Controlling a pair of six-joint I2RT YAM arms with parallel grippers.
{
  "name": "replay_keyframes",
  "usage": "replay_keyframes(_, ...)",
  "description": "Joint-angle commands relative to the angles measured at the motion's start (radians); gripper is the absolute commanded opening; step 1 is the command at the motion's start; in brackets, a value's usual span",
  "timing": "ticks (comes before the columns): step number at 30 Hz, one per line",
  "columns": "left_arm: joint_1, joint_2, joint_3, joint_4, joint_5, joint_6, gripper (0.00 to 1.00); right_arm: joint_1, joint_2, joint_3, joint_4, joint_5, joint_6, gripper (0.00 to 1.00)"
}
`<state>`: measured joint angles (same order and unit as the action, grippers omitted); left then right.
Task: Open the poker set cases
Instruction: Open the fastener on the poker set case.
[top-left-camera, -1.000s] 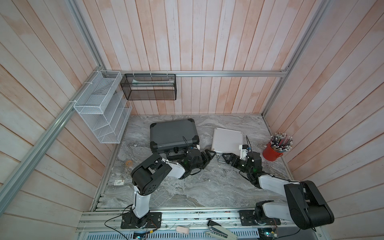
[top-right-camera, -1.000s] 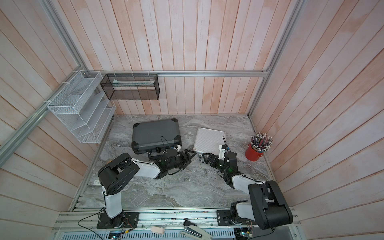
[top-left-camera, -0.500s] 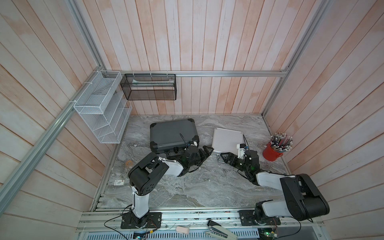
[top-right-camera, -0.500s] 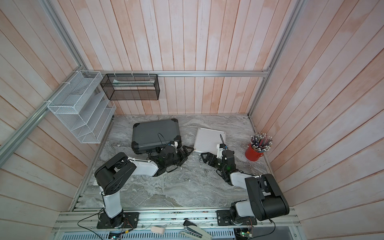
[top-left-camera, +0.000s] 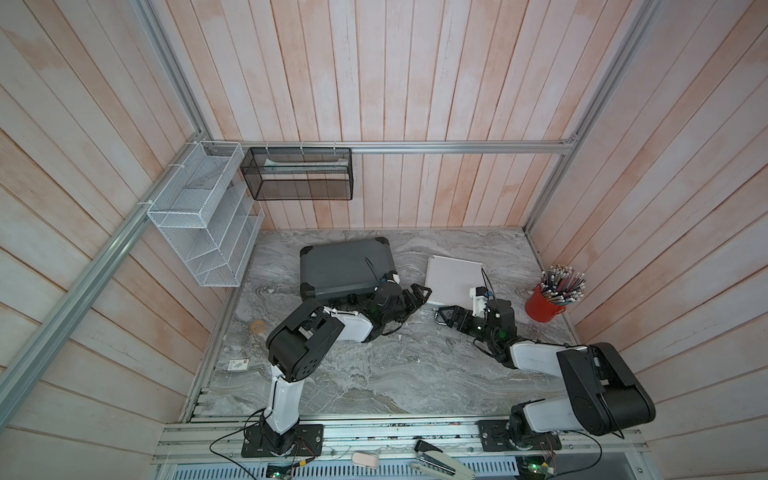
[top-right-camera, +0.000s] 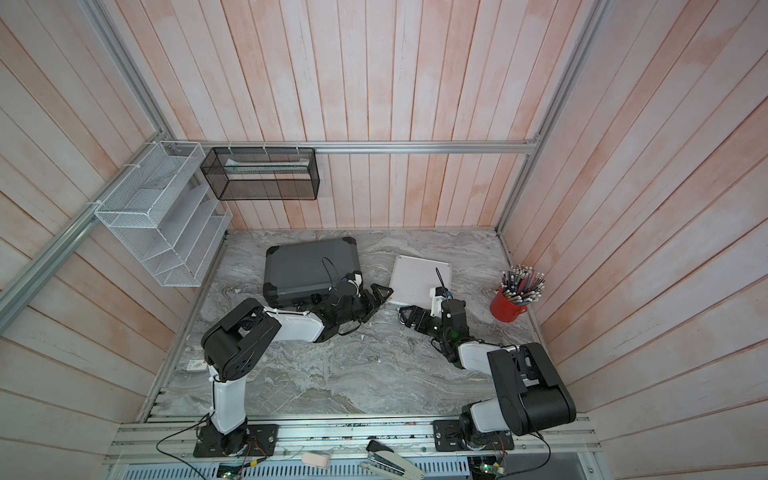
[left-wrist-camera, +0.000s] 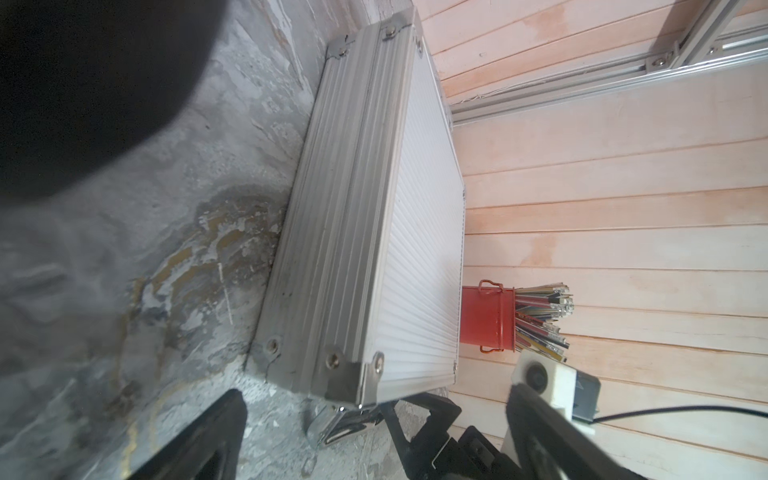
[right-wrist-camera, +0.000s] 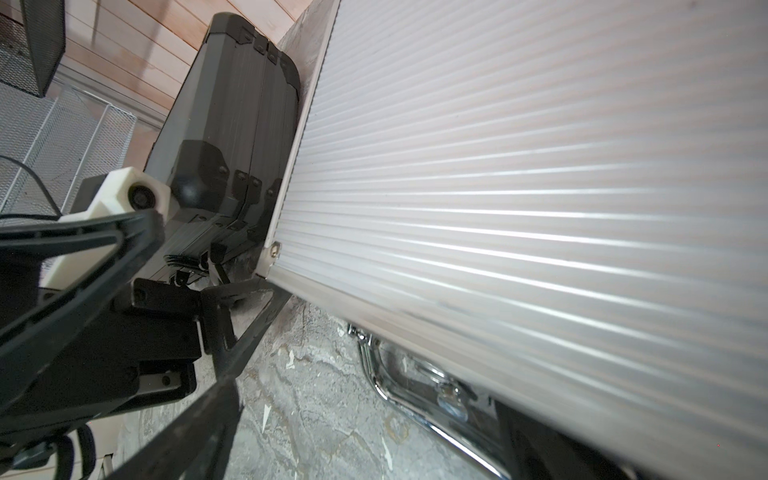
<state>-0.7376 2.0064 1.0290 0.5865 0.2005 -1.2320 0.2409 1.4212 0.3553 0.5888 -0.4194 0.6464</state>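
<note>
In both top views the dark grey case lies flat and shut toward the back left of the desk, black corners showing. My left arm covers its front edge, so I cannot make out its handle or latches. The silver case lies flat to its right, lid down, pale and ribbed, with the right wrist camera hiding part of its near edge. The left gripper sits with fingers spread just beside that case's near left corner. The right gripper, also spread and holding nothing, lies low in front of the case. A red cup packed with pencils stands at the desk's right edge. A black mesh basket holding something pale I cannot name and a white wire rack hang above the back left corner. From the left wrist, both fingers are cut off by the frame, the two wide apart. The silver case's grooved side is closed along its seam, and a chrome handle peeks out half hidden below its corner. From the right wrist, the ribbed lid fills the picture, blurred close up. A chrome handle shows beneath its edge, and the dark grey case stands beyond, apart from it.
</note>
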Motion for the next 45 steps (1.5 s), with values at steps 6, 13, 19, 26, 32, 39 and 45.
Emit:
replay_keyframes(6,0.014,0.085,0.070,-0.023,0.053,0.019,1.00,0.014,-0.010,0.039,0.014,0.015,-0.050,0.96)
replay_keyframes(13,0.012,0.096,0.074,0.000,0.072,0.009,0.99,0.032,-0.037,0.043,0.014,0.005,-0.057,0.95)
replay_keyframes(19,0.010,0.116,0.087,0.016,0.100,-0.002,0.98,0.044,-0.051,0.048,0.001,0.004,-0.066,0.95)
replay_keyframes(26,0.005,0.142,0.101,0.050,0.129,-0.029,0.96,0.051,-0.043,0.055,-0.021,0.005,-0.073,0.95)
replay_keyframes(32,0.003,0.146,0.101,0.061,0.132,-0.038,0.96,0.060,-0.036,0.063,-0.027,0.005,-0.082,0.95)
replay_keyframes(39,0.003,0.146,0.092,0.067,0.129,-0.046,0.95,0.068,-0.046,0.059,-0.042,0.005,-0.099,0.94)
replay_keyframes(45,0.006,0.149,0.093,0.074,0.129,-0.054,0.95,0.093,-0.067,0.048,-0.066,0.009,-0.128,0.93)
